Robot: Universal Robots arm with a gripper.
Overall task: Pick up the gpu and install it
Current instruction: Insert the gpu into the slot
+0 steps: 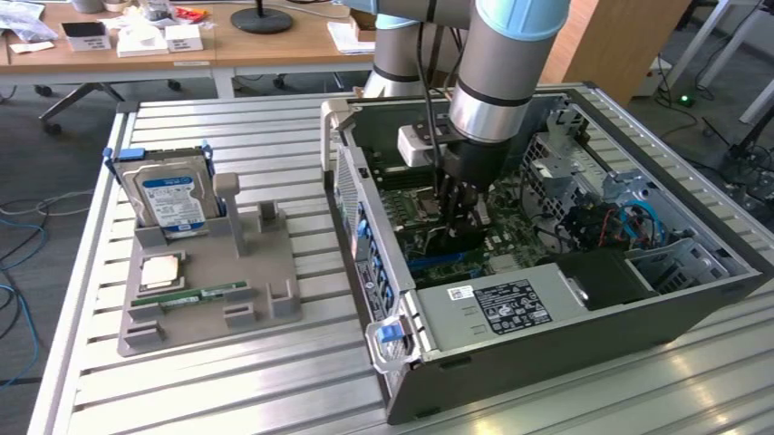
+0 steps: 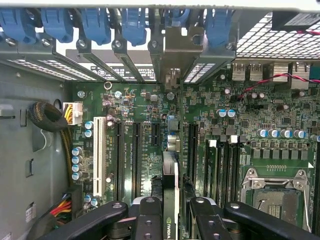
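the gripper (image 2: 172,216) sits closest to the wrist camera, its two dark fingers (image 2: 147,220) clamped on the gpu (image 2: 170,175), which stands edge-on between them. the card hangs low over the motherboard (image 2: 145,105), in the gap between two long black slots (image 2: 136,150), with its silver bracket (image 2: 172,50) reaching toward the rear wall under the row of blue latches (image 2: 135,25). in the exterior view the gripper (image 1: 466,222) is deep inside the open computer case (image 1: 581,344). whether the card's edge has entered a slot at all is hidden by the card itself. the main risk i judge is sideways error: the slots lie close together, so a slight offset or twist would set the edge connector on a slot's rim, and pushing then could flex the board or chip the connector. the bracket could also snag on the rear wall's frame and tip the card, so that one end seats and the other rides high. the grip is on a thin edge, so a hard push might let the card slide between the fingers. the small capacitors (image 2: 89,129) beside the white slot (image 2: 99,155) look safely apart.
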